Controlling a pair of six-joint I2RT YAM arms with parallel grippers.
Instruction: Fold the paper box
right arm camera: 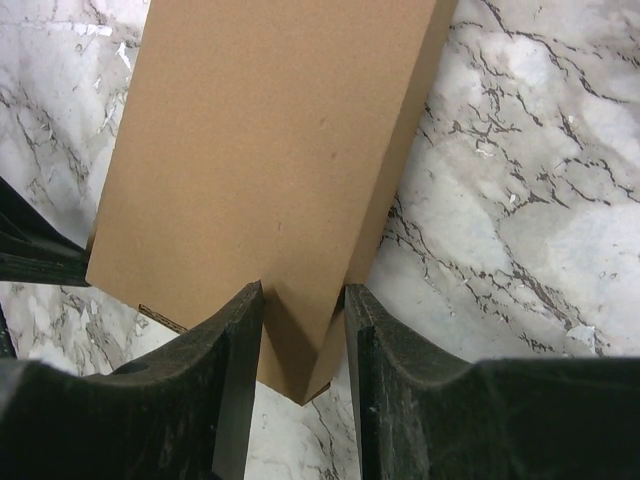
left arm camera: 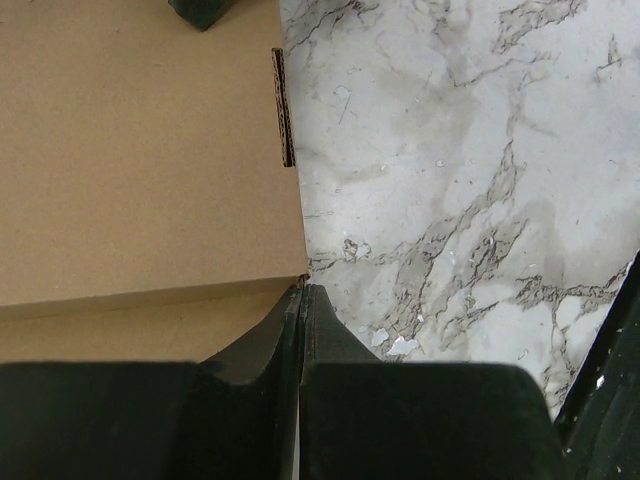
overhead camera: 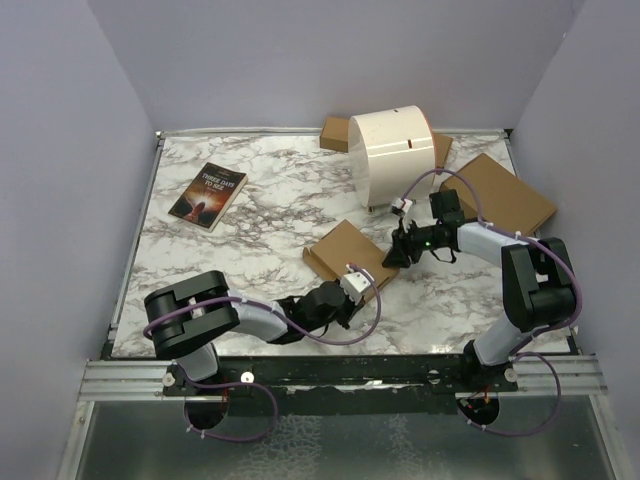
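The paper box (overhead camera: 345,250) stands as a shallow box with its lid down on the marble table. It fills the upper left of the left wrist view (left arm camera: 140,150) and the middle of the right wrist view (right arm camera: 270,150). My left gripper (overhead camera: 350,288) is shut, and its joined tips (left arm camera: 302,292) touch the box's near corner with nothing between them. My right gripper (overhead camera: 392,258) is at the box's right corner. Its fingers (right arm camera: 240,340) stand on either side of that corner (right arm camera: 304,300) and press against the cardboard.
A book (overhead camera: 208,195) lies at the back left. A white cylinder (overhead camera: 393,155) stands at the back with brown cardboard (overhead camera: 335,132) behind it. A larger brown cardboard box (overhead camera: 505,192) lies at the back right. Purple walls enclose the table.
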